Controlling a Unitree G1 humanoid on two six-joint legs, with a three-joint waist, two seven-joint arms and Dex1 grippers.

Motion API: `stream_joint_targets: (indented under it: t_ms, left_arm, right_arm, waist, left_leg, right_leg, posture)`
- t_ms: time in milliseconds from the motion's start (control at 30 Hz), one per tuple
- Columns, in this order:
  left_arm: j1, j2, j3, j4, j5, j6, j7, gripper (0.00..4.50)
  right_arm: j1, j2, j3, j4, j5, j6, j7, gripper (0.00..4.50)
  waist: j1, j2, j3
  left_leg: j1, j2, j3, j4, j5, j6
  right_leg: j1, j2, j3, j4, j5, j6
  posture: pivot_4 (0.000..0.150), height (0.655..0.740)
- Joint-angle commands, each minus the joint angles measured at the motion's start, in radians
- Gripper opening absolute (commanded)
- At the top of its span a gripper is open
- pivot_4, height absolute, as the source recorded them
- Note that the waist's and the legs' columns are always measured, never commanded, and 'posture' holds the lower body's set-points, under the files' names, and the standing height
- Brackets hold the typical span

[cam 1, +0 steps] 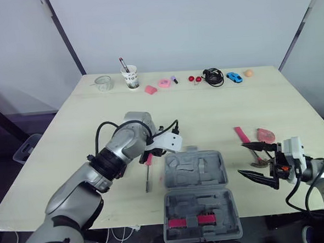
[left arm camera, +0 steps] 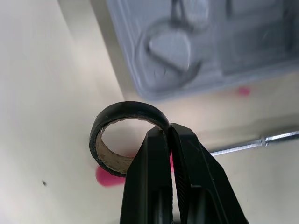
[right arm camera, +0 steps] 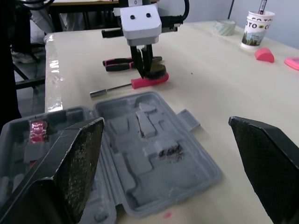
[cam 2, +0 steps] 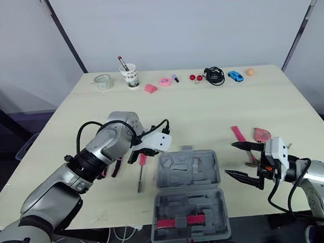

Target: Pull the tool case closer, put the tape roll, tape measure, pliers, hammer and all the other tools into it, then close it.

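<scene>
The grey tool case (cam 1: 195, 177) lies open near the table's front edge, with red pieces in its near half. My left gripper (cam 1: 149, 153) is shut on a black tape roll (left arm camera: 128, 109), held just above the table left of the case, over a pink-handled screwdriver (cam 1: 147, 171). Pink-and-black pliers (right arm camera: 126, 62) lie left of it. My right gripper (cam 1: 241, 159) stands open with nothing in it, right of the case. Behind it lie a pink-handled hammer (cam 1: 242, 136) and a reddish tape measure (cam 1: 265, 134).
Along the table's far edge stand a clear tape roll (cam 1: 103, 82), a paper cup with a pen (cam 1: 130, 77), small pink items (cam 1: 164, 83), a black cable (cam 1: 213, 77), a blue toy car (cam 1: 234, 77) and an orange ball (cam 1: 248, 72).
</scene>
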Motion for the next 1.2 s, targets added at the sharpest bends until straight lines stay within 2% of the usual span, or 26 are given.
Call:
stream_joint_targets:
  t_ms: [33,433,833,1200]
  left_arm:
    - [-0.017,-0.023,0.022,-0.045,-0.034,0.036,-0.037,0.05]
    - [-0.039,-0.065,0.041,0.062,-0.197,0.117,-0.045,0.05]
    - [-0.108,-0.093,0.032,0.302,-0.284,0.011,-0.021,0.05]
    - [-0.097,-0.126,0.060,0.433,-0.357,0.000,-0.041,0.05]
  right_arm:
    - [-0.006,-0.005,-0.006,-0.037,0.017,0.004,-0.007,4.50]
    - [0.007,-0.010,-0.011,-0.081,0.018,0.030,-0.044,4.50]
    - [0.014,-0.010,-0.014,-0.101,0.018,0.042,-0.065,4.50]
    - [0.033,-0.019,-0.026,-0.117,0.022,0.042,-0.080,4.50]
  waist:
    - [0.001,0.000,0.000]
    - [-0.002,0.000,0.000]
    - [-0.002,0.000,0.000]
    - [-0.002,0.000,0.000]
  left_leg:
    - [0.000,0.000,0.000,0.000,0.000,0.000]
    - [0.000,0.000,0.000,0.000,0.000,0.000]
    - [0.000,0.000,0.000,0.000,0.000,0.000]
    - [0.000,0.000,-0.001,0.000,0.000,0.000]
  right_leg:
    - [0.000,0.000,0.000,0.000,0.000,0.000]
    - [0.000,0.000,0.000,0.000,0.000,0.000]
    - [0.000,0.000,0.000,0.000,0.000,0.000]
    - [0.000,0.001,0.000,0.000,0.000,0.000]
  posture:
    - [0.150,0.7400]
    - [0.150,0.7400]
    - [0.150,0.7400]
    - [0.150,0.7400]
